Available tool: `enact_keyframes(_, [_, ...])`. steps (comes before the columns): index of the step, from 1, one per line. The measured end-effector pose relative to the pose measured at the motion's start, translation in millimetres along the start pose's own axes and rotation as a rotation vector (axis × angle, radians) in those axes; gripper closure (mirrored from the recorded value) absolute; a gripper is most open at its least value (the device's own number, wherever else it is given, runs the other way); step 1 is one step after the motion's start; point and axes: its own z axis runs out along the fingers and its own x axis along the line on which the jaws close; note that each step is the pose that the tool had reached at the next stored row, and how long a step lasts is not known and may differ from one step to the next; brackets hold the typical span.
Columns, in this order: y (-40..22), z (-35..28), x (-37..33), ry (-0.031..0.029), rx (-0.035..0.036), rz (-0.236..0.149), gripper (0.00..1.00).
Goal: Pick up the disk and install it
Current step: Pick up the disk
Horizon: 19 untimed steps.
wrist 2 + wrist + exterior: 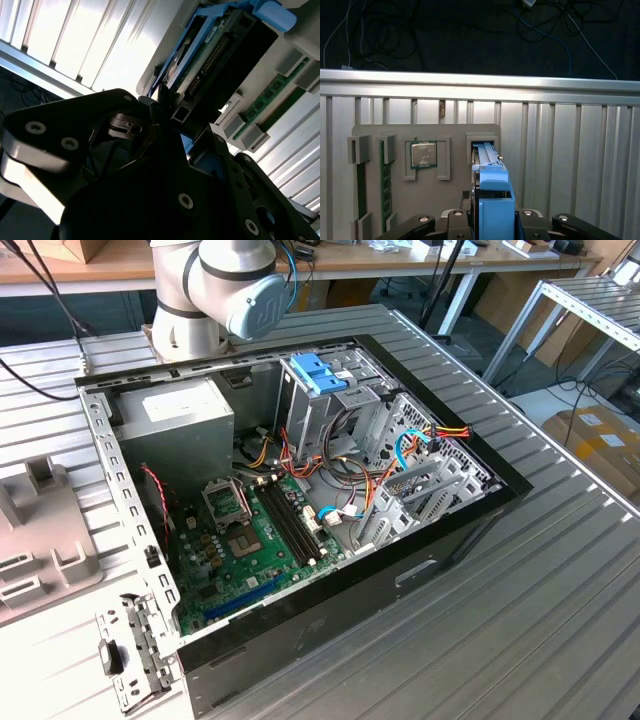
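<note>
The claw [495,220] is closed on the disk [492,185]. In the first wrist view its black fingers [470,220] sit tight against the blue side rails from both sides. The disk stands on edge in a slot of a grey holder tray [445,200], which lies flat on the ribbed metal table [560,150]. The far end of the disk reaches into the slot, though it is hard to say whether it is still fully seated there. The same tray holds a square processor chip [423,154] in a shallow pocket beside the disk, and green memory sticks [385,180] stand in narrow slots further along. In the second wrist view the connector edge of the disk [210,55] faces the camera, with one finger against its corner. In the exterior view the arm [225,285] rises from its base behind an open computer case [330,610]. Inside the case lie the green motherboard [240,550], a grey power-supply box [185,415] and a metal cage topped with blue clips [320,375], with loose coloured cables between them.
</note>
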Motion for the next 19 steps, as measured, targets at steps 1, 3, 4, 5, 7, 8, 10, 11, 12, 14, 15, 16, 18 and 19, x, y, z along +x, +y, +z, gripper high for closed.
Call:
enact_keyframes(1, [0.0,-0.9,0.0,0.0,-0.0001,0.0,0.63])
enact_keyframes(3, [-0.1,-2.6,-0.1,0.0,0.0,0.0,0.63])
enact_keyframes(4, [-0.1,-3.3,-0.1,0.0,0.0,0.0,0.63])
enact_keyframes(5, [-0.1,-4.7,-0.2,0.0,0.0,0.0,0.63])
enact_keyframes(7, [-0.2,-6.6,-0.2,0.0,0.0,0.0,0.63])
enact_keyframes(8, [-0.3,-8.2,-0.3,0.0,0.0001,0.0,0.63])
enact_keyframes(10, [-0.3,-9.7,-0.3,0.0,0.0,0.0,0.63])
enact_keyframes(11, [-0.4,-11.1,-0.4,0.0,-0.0001,0.0,0.63])
enact_keyframes(12, [-0.4,-12.5,-0.4,0.0,0.0,0.0,0.63])
enact_keyframes(14, [-0.4,-14.3,-0.5,0.0,0.0,0.0,0.63])
enact_keyframes(15, [-0.5,-16.5,-0.5,0.0,0.0,0.0,0.63])
enact_keyframes(16, [-0.5,-17.3,-0.6,0.0,0.0,0.0,0.63])
enact_keyframes(18, [-0.6,-19.9,-0.6,0.0,0.0,0.0,0.63])
enact_keyframes(19, [-0.7,-20.9,-0.7,0.0,0.0,0.0,0.63])
